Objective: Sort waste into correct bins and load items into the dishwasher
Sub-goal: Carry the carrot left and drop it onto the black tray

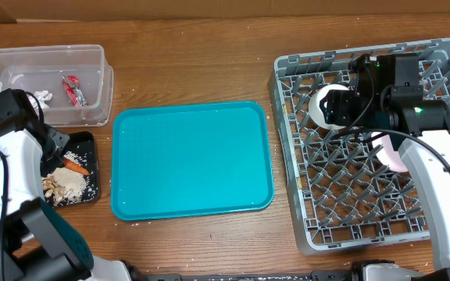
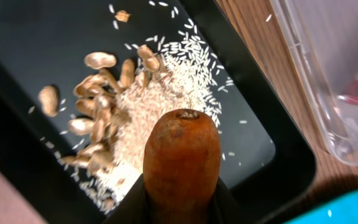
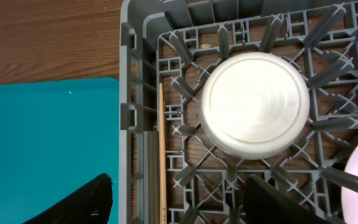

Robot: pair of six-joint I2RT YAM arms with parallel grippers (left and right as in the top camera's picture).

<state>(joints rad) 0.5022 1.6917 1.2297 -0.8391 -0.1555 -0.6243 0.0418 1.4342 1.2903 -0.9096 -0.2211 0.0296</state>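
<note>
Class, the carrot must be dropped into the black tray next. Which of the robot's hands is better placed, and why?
Left. The left hand grips the carrot directly above the black tray. The right hand hangs open far off, above the dish rack.

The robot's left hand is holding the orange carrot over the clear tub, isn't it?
Not quite. The left gripper holds the carrot over the black tray, where the rice and nut shells lie, not over the clear tub. The left wrist view shows it.
</note>
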